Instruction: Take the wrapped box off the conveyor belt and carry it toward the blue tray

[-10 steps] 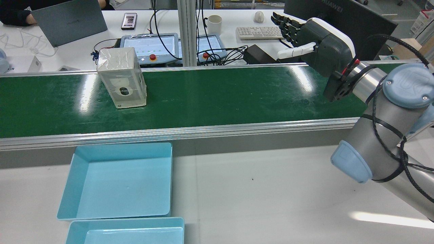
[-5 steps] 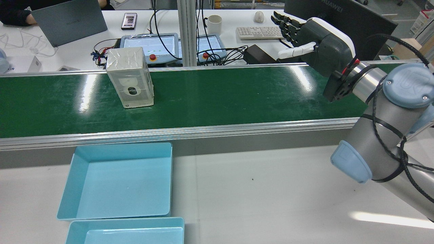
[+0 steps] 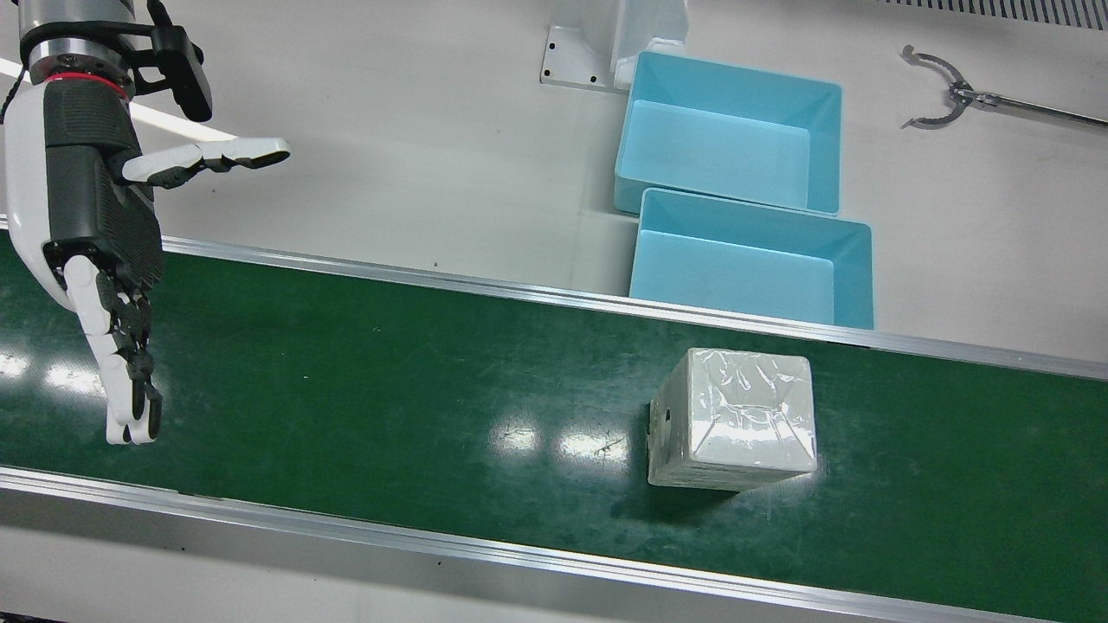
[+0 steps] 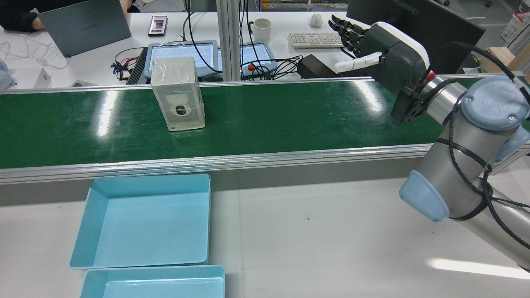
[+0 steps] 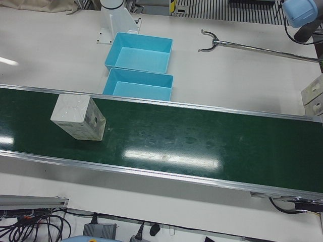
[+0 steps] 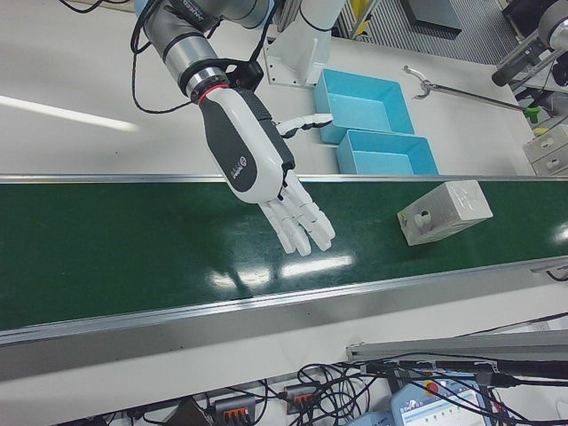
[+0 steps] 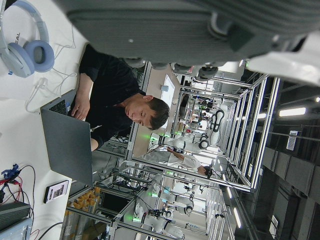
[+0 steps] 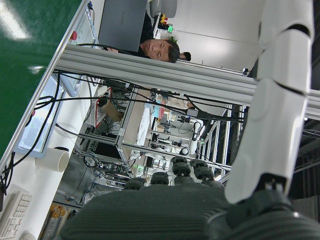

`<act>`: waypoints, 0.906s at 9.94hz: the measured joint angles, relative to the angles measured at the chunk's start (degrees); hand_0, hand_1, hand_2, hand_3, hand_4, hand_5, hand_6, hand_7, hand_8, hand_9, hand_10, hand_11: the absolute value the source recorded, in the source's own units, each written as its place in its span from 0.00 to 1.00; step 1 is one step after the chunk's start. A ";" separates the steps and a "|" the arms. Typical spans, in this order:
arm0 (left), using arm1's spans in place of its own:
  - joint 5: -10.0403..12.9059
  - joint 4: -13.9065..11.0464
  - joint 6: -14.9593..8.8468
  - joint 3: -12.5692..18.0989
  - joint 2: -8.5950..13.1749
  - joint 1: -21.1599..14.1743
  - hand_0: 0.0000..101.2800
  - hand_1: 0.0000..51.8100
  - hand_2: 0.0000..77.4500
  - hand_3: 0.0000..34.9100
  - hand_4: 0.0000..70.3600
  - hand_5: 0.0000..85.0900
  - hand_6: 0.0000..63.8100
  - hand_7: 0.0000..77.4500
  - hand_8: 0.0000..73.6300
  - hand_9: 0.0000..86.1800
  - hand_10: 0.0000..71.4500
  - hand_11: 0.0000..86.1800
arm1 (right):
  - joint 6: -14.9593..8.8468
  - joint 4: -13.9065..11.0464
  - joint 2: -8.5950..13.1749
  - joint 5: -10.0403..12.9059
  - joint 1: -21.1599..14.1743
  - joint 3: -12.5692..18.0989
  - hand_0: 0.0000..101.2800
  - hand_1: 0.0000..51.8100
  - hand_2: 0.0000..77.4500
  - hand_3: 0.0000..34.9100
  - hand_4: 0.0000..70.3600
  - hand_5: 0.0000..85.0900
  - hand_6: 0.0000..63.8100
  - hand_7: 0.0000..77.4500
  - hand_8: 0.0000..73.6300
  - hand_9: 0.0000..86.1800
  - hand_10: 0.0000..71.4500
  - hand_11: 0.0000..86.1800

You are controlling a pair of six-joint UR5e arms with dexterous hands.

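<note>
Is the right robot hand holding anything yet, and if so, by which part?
Nothing is held. The right robot hand hovers open over the green conveyor belt, fingers spread, well apart from the plastic-wrapped white box standing on the belt.

Left hand view: underside of the left hand [image 7: 165, 30].
Beyond it, headphones [image 7: 27, 47] on a desk [image 7: 20, 150]; seated man [image 7: 120, 107] at laptop [image 7: 67, 145].

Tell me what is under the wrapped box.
The box stands on the green belt, and nothing else shows beneath it. Its underside is hidden. The right hand is open, apart from it.
</note>
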 joint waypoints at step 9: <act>0.00 0.00 0.00 0.00 0.00 0.00 0.00 0.00 0.01 0.00 0.00 0.01 0.00 0.00 0.00 0.00 0.01 0.00 | 0.05 0.08 -0.05 0.06 -0.86 -1.01 0.44 0.22 0.13 0.06 0.04 0.04 0.00 0.00 0.02 0.01 0.00 0.02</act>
